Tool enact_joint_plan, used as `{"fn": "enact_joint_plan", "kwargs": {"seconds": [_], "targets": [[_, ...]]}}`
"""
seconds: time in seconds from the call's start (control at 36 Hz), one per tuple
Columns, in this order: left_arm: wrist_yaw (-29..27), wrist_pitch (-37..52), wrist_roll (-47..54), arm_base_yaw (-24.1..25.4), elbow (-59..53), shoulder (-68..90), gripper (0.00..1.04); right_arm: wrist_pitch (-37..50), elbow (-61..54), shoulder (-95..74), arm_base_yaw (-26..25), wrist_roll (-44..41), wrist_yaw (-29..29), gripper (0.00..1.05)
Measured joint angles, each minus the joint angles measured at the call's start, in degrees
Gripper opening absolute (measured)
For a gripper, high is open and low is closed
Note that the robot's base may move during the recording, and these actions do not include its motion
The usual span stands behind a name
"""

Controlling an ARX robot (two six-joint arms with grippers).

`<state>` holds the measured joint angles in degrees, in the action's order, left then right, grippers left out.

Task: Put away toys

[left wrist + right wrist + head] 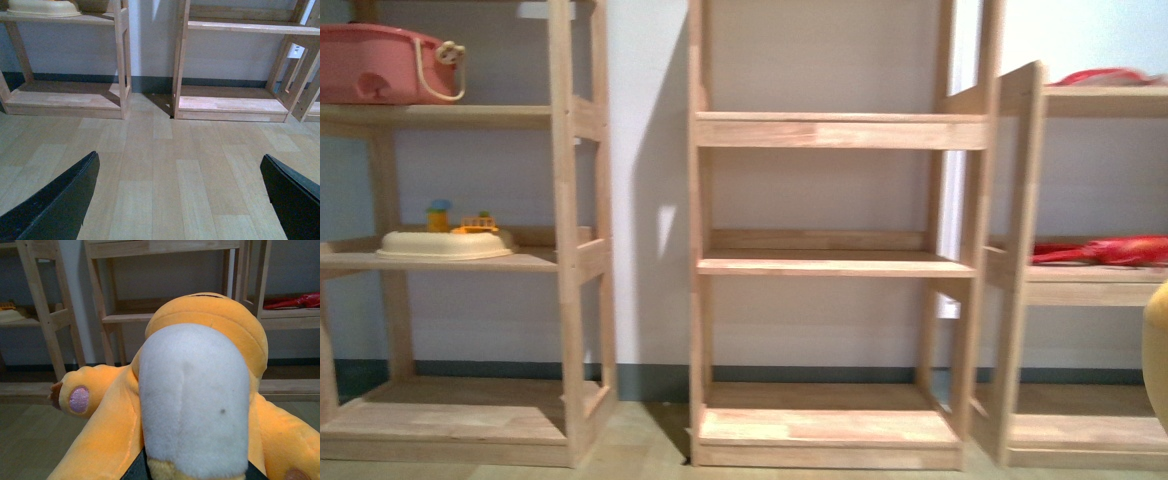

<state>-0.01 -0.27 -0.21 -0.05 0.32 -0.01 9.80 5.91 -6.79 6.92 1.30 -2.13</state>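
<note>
Filling the right wrist view, the plush toy (195, 395) sits just ahead of the right gripper (192, 472), whose dark jaws pinch its base. Likely soft and light: grip the body, not a limb. The left gripper (180, 156) gapes wide, empty.

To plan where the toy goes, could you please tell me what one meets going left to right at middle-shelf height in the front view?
Cream tray → middle shelf unit → red item.
</note>
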Motion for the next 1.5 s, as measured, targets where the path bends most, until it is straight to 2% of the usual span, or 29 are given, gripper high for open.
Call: {"fn": "enact_joint_plan", "kwargs": {"seconds": [1.5], "targets": [[0.0, 0.0, 0.0, 0.0, 0.0, 0.0, 0.99, 0.0, 0.0, 0.0, 0.0, 0.0, -0.2, 0.09]]}}
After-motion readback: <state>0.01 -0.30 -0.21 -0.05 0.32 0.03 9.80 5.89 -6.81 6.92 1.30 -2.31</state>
